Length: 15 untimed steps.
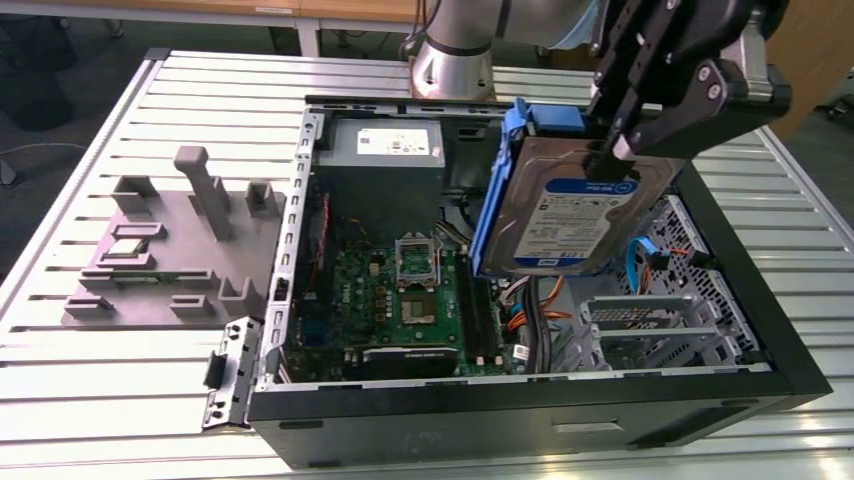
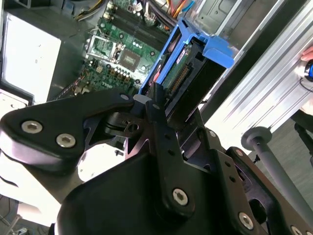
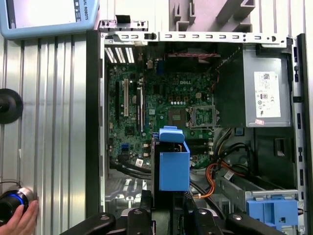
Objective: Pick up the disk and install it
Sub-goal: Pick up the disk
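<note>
The disk [image 1: 567,215], a silver hard drive with a white-and-blue label and blue rails, hangs tilted on edge above the open computer case [image 1: 747,290], over its drive-bay side. My black gripper [image 1: 617,150] is shut on the disk's upper end. In the second wrist view the fingers [image 2: 157,115] pinch the disk [image 2: 183,73] at its connector end. In the first wrist view the disk's blue carrier [image 3: 171,164] points down toward the motherboard [image 3: 161,107].
A grey power-supply box [image 1: 380,145] sits at the case's far end. A metal drive cage [image 1: 654,320] and a bare blue bracket [image 3: 271,208] lie in the case. A grey fixture tray [image 1: 167,250] rests at the exterior view's left. A hand [image 3: 17,218] is on a button.
</note>
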{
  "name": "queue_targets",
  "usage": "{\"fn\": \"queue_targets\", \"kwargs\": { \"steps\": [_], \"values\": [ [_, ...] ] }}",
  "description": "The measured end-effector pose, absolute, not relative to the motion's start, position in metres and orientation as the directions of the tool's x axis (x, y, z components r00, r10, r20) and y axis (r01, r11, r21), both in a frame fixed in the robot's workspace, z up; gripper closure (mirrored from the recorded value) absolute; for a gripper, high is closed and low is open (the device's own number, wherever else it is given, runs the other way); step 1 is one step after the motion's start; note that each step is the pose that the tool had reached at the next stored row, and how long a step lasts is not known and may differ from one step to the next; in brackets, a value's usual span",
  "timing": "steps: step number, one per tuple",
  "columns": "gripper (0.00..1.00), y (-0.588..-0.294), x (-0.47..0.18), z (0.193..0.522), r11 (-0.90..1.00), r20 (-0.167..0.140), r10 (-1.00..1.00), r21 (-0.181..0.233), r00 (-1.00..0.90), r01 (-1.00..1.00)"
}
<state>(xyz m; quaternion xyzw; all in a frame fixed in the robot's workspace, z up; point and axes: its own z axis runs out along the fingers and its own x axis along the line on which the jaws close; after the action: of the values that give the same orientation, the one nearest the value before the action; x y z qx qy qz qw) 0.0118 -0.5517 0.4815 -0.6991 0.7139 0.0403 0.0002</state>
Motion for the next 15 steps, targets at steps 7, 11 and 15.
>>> {"fn": "queue_targets", "kwargs": {
  "steps": [7,11,15],
  "values": [
    [0.65,-0.552,0.025,0.482,0.019,-0.056,-0.998,0.057,-0.023,-0.998],
    [0.65,-0.552,0.025,0.482,0.019,-0.057,-0.998,0.057,-0.023,-0.998],
    [0.65,-0.554,0.026,0.482,0.019,-0.056,-0.998,0.057,-0.023,-0.998]
  ]
}}
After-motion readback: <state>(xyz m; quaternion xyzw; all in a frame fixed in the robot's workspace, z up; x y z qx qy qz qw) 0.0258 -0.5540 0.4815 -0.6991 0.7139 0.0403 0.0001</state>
